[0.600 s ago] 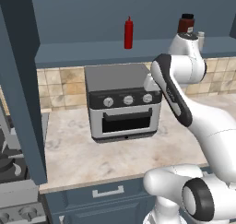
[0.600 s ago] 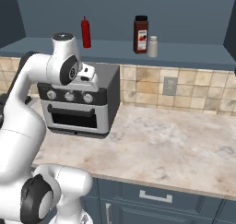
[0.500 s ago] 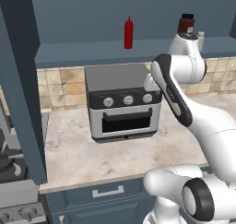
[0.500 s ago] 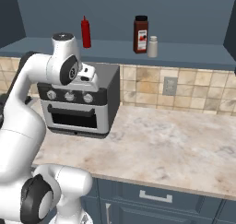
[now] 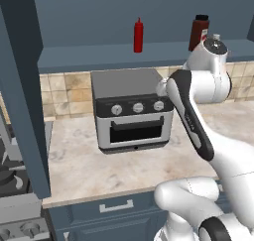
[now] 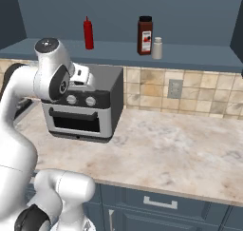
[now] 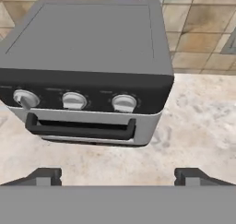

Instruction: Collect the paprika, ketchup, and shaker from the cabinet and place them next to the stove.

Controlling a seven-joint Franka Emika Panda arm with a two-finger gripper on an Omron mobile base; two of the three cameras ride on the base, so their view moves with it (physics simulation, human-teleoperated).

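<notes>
Fingers [image 7: 46,175] spread wide and empty at the bottom of my hand view, the gripper [image 7: 118,176] hanging above the marbled beige countertop [image 6: 180,149] and looking at the silver boxy three-knob toaster oven [image 7: 87,71].

On the long open shelf of the dark blue-grey wall cabinet [image 6: 190,54], I see the slim bright red ketchup squeeze bottle [image 6: 88,33] standing upright toward the left end. The dark reddish-brown paprika jar with black cap and pale label [image 6: 145,35] stands farther right, with the small pale grey-white tapered shaker [image 6: 157,48] just beside it on its right.

My right base view shows all three in the clear. From the left base view the arm covers the shaker and the jar's foot, while the grey stove's dark grates [image 5: 10,173] show at the countertop's left edge.
</notes>
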